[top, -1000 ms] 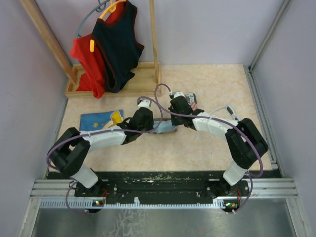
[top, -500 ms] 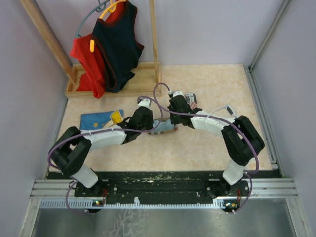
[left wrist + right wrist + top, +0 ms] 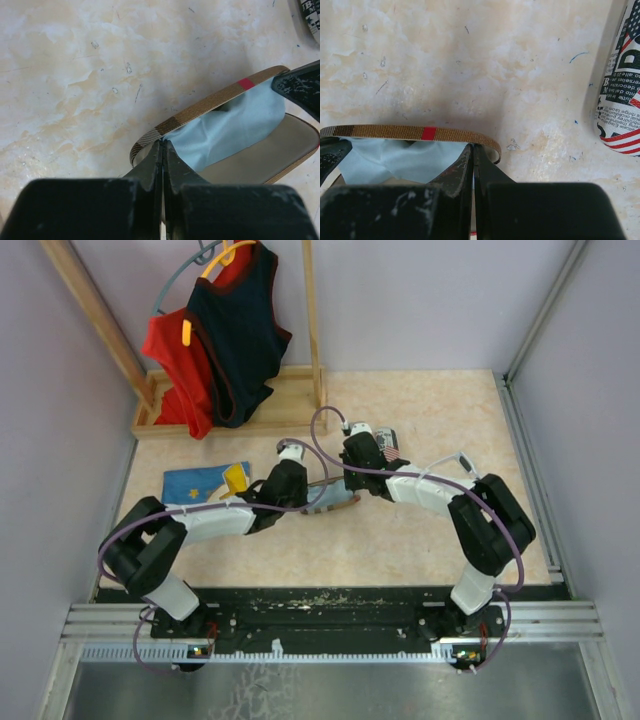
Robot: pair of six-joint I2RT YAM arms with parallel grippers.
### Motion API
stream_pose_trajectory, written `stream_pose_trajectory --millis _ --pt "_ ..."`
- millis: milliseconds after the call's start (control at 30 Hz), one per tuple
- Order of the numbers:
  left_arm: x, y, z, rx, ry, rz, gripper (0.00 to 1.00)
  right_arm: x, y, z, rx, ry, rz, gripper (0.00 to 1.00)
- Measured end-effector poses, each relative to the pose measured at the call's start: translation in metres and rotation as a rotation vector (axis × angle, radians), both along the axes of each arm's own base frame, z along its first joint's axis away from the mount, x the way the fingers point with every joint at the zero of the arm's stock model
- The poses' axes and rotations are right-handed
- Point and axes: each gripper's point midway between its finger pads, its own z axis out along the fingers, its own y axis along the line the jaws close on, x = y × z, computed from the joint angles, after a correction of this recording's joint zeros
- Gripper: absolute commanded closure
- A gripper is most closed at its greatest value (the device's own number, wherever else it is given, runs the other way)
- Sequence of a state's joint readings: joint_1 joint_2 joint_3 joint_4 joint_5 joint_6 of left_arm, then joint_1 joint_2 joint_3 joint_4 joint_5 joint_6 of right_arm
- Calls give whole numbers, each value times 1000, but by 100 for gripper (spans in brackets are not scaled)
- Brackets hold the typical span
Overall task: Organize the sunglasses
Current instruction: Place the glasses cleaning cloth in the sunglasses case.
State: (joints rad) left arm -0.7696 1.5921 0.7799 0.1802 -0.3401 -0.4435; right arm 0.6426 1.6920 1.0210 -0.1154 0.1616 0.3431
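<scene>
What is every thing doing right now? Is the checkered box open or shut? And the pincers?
plaid case: open.
light-blue cloth: crumpled, tucked inside the open case.
left pincer: shut, pinching one end of the cloth.
right pincer: shut, pinching the other end of the cloth.
flag-print case: lying on the table, untouched, looks closed.
tops: hanging on the rack.

The left arm (image 3: 205,520) and right arm (image 3: 432,495) were built of white links and black joints; a purple cable (image 3: 314,432) was run along each; black tool fingers (image 3: 455,170) were flecked white.
</scene>
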Motion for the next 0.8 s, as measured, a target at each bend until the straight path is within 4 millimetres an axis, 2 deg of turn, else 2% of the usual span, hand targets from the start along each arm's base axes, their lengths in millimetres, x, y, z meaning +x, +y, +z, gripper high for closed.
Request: stream_pose_trajectory --millis 800 --pt "-4 9 -6 20 0 15 99 5 -5 1 -5 -14 -52 100"
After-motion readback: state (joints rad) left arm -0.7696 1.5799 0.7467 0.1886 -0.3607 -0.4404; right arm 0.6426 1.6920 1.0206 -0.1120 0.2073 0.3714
